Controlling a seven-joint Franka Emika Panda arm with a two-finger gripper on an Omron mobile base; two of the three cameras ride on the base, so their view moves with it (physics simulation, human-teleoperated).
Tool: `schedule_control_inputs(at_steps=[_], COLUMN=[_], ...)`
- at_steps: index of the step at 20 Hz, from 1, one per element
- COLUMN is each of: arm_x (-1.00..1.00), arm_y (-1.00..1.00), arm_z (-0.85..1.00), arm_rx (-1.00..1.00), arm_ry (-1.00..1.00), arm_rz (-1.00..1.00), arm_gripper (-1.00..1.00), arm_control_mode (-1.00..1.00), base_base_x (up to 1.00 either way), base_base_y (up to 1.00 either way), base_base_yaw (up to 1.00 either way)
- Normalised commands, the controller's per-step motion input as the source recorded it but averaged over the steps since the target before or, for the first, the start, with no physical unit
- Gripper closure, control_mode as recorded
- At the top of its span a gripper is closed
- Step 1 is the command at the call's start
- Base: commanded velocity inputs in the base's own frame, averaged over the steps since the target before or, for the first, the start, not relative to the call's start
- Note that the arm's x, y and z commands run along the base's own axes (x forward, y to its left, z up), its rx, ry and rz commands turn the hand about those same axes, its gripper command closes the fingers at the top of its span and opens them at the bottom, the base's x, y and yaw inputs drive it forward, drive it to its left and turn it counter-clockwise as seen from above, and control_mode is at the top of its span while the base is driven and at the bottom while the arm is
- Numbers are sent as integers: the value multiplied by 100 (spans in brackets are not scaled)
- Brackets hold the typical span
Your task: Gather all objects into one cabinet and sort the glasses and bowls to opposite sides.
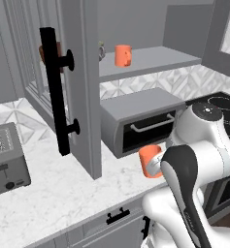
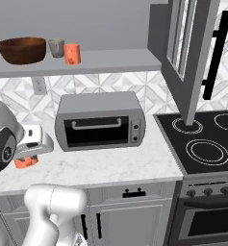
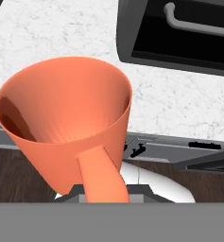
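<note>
Hand view: the claw [image 3: 104,191] is clenched on the handle of an orange mug [image 3: 66,111], held over the counter [image 3: 189,106] near its front edge, just before the toaster oven [image 1: 140,118].

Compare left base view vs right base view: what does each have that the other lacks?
Left base only: a toaster on the counter, and the cabinet door seen from close up.

Right base only: the wooden bowl and pale mug clear on the shelf; the stove's front knobs.

Both: the orange mug on the shelf, the toaster oven, and the held orange mug at the gripper.
</note>
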Motion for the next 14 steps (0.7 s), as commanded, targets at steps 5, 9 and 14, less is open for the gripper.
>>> schedule_control_inputs(at_steps=[5, 9, 14], arm_x=[0, 0, 0], arm_y=[0, 0, 0], arm_z=[0, 0, 0], arm_rx=[0, 0, 0], arm_ry=[0, 0, 0], arm_rz=[0, 0, 0], arm_gripper=[100, 100, 100], arm_control_mode=[100, 100, 100], base_base_x=[0, 0, 0], base_base_y=[0, 4, 0], base_base_yaw=[0, 0, 0])
